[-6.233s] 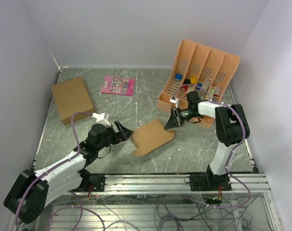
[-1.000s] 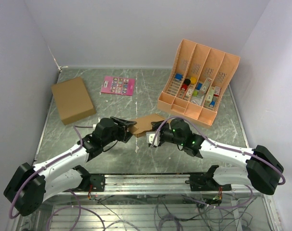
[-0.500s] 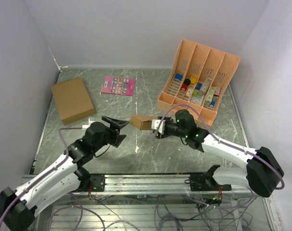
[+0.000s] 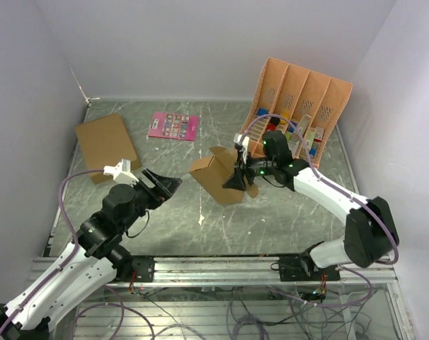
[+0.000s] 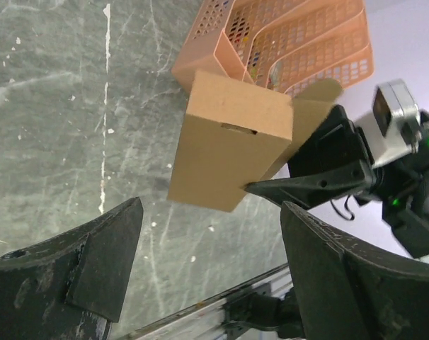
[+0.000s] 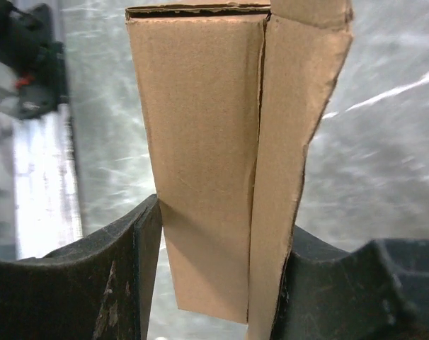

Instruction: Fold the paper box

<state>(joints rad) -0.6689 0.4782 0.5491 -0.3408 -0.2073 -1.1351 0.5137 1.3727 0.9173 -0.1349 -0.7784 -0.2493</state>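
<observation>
The paper box (image 4: 214, 175) is a brown cardboard carton, partly formed, with loose flaps at its ends. It hangs tilted above the table's middle. My right gripper (image 4: 238, 177) is shut on its right side. In the right wrist view the paper box (image 6: 207, 156) stands between both fingers (image 6: 140, 273), one flap loose along its right edge. My left gripper (image 4: 166, 185) is open and empty, a short way left of the box. The left wrist view has the paper box (image 5: 232, 142) beyond my wide jaws, with the right gripper (image 5: 310, 185) on its lower right corner.
A larger brown cardboard box (image 4: 105, 145) lies at the back left, a pink card (image 4: 173, 125) beside it. An orange file organizer (image 4: 299, 106) holding small items stands at the back right, just behind the right arm. A metal rail (image 4: 236, 268) runs along the near edge.
My left gripper moved up, open and empty. My right gripper lifted the box and turned it.
</observation>
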